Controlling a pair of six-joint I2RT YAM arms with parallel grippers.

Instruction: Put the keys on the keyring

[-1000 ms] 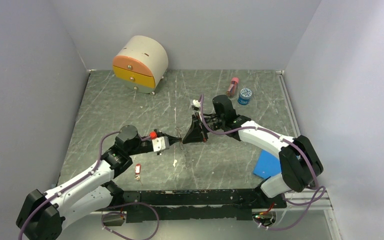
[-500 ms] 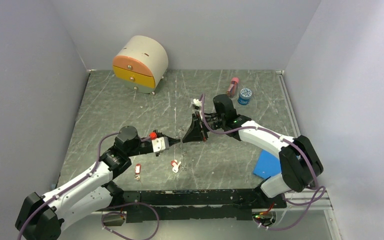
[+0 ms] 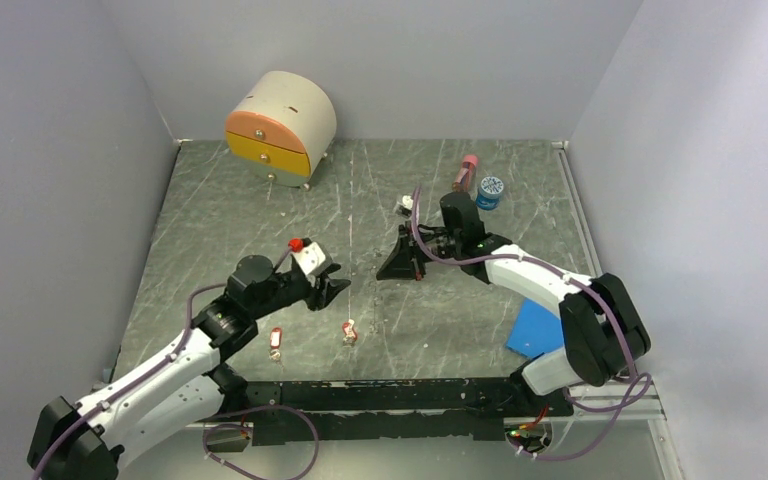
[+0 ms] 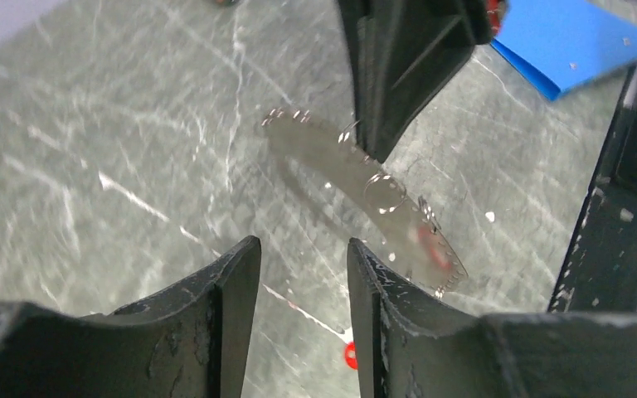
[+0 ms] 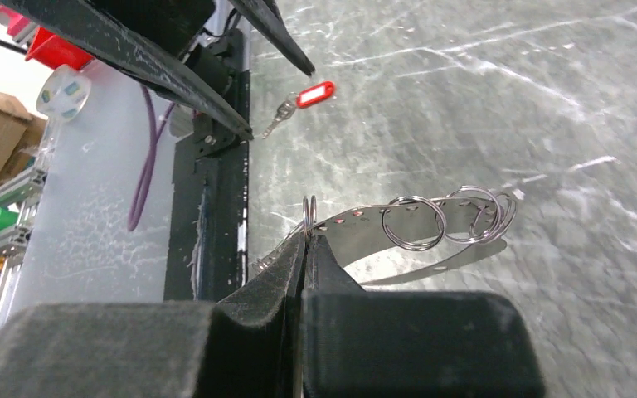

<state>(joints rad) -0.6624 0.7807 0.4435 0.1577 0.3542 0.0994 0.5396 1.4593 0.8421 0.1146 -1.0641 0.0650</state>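
Observation:
The keyring [image 5: 398,222] is a curved shiny metal band with holes and several small split rings. My right gripper [image 5: 305,236] is shut on one end of it and holds it well above the table. In the top view the right gripper [image 3: 388,270] sits mid-table. My left gripper [image 3: 335,288] is open and empty, raised to the left of the keyring [image 4: 357,178], with its fingers [image 4: 236,274] apart. One key with a red tag [image 3: 348,330] lies on the table below the gap between the grippers. A second red-tagged key [image 3: 276,343] lies by the left arm.
A round-topped drawer chest [image 3: 280,125] stands at the back left. A pink bottle [image 3: 465,173] and a blue-lidded jar [image 3: 490,190] stand at the back right. A blue pad [image 3: 537,328] lies near the right arm's base. A black rail [image 3: 400,395] runs along the near edge.
My left gripper has opened and moved back to the left, away from the keyring. A red-tagged key has come to rest on the table below. The right gripper has shifted slightly right, holding the keyring.

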